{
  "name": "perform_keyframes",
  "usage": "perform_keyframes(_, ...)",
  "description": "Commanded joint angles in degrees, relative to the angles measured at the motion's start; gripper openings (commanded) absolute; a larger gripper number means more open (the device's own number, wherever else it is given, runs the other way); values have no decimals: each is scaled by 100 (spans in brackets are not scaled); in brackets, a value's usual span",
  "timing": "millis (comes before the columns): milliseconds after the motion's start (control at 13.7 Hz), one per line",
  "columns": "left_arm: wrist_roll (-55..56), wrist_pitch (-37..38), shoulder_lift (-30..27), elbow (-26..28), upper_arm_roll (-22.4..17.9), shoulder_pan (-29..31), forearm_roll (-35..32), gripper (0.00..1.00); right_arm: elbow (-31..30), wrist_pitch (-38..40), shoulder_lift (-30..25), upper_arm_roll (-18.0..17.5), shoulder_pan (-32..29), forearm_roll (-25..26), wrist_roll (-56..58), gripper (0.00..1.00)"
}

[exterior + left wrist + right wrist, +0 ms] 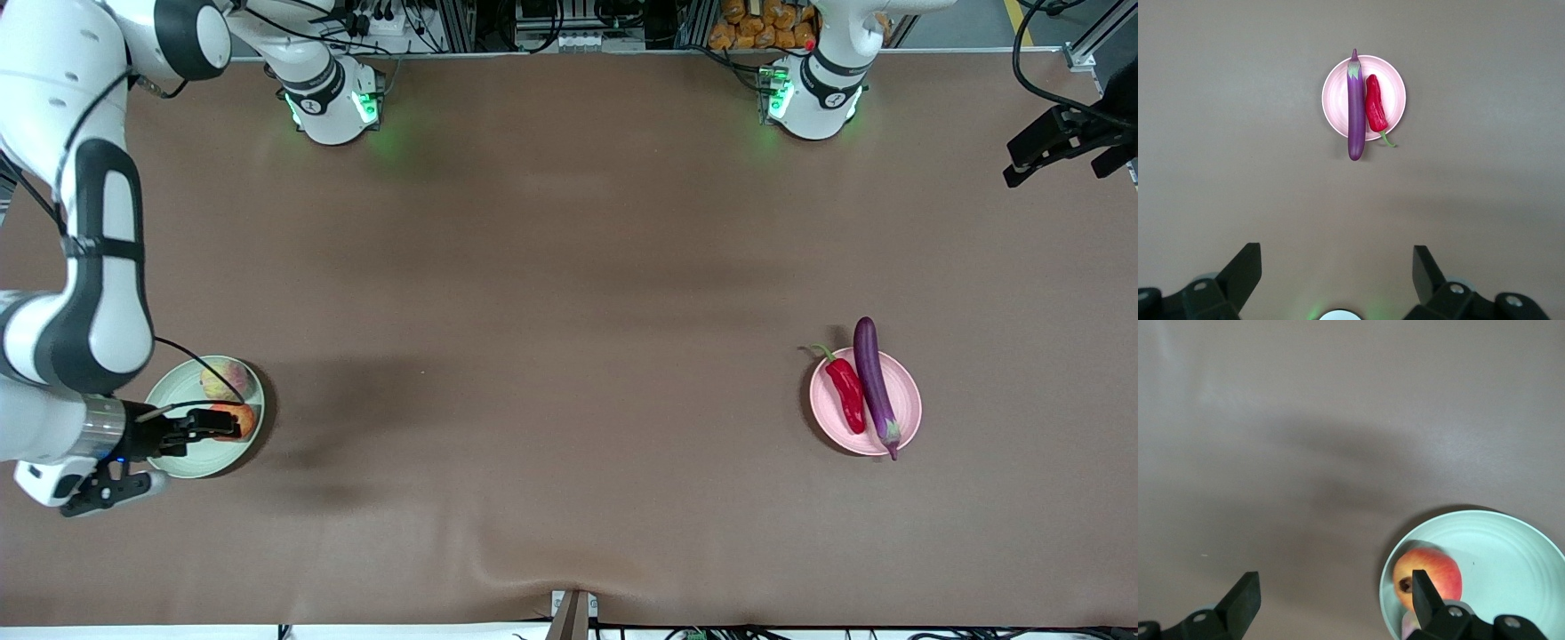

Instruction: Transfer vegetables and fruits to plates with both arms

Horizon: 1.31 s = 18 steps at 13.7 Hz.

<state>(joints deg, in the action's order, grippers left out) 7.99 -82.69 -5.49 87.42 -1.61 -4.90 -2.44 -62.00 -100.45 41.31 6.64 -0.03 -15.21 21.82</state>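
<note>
The pale mint green plate (pixel 169 388) lies at the right arm's end of the table and holds both fruits: the pale ribbed one (pixel 222 379) and the red-orange one (pixel 242 421). My right gripper (pixel 220 424) hangs open well above this plate, holding nothing; its wrist view shows the mint plate (pixel 1511 547) past my right gripper (pixel 1335 600). The pink plate (pixel 905 397) carries the purple eggplant (pixel 873 380) and red chili pepper (pixel 845 392). My left gripper (pixel 1336 270) is open and empty, high above the table, looking down on the pink plate (pixel 1395 87), eggplant (pixel 1355 107) and chili (pixel 1375 105).
Brown cloth covers the whole table (pixel 551 338). The two green-lit arm bases (pixel 333 102) stand along the edge farthest from the front camera. My dark left gripper with its cable juts in at the left arm's end.
</note>
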Motion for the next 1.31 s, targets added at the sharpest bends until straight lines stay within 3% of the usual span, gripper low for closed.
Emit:
perform_keyframes(0,-8,201,224,-339,-15,-20,51,100,-49,577,-772,4,-76,140,-605,100)
perform_keyframes(146,-8,201,224,-339,11,-11,33,100,-58,1183,-1246,-31,-50,395,-1388,100)
perform_keyframes(219,-8,201,224,-348,3,-20,24,100,-66,1482,-1466,-162,-6,814,-1774,100)
perform_keyframes(365,-17,201,224,-348,11,-20,42,100,-101,2114,-1958,-950,-172,1623,-2748,100)
perform_keyframes(438,-8,201,224,-348,3,-29,42,100,-136,2413,-2222,-1102,-156,1844,-3162,100)
perform_keyframes(657,9,227,215,-348,-6,-99,77,100,-976,2514,-3047,-1165,-164,1847,-3553,100)
perform_keyframes(876,9,297,215,-374,46,-20,121,100,-2427,1514,-3857,-1148,-164,1794,-3597,100)
perform_keyframes(1094,9,333,206,-374,134,50,112,100,-2606,1441,-3982,-1130,-156,1688,-3807,100)
perform_keyframes(1240,9,342,171,-374,143,50,104,100,-2371,1510,-3912,-1113,-225,1645,-3756,100)
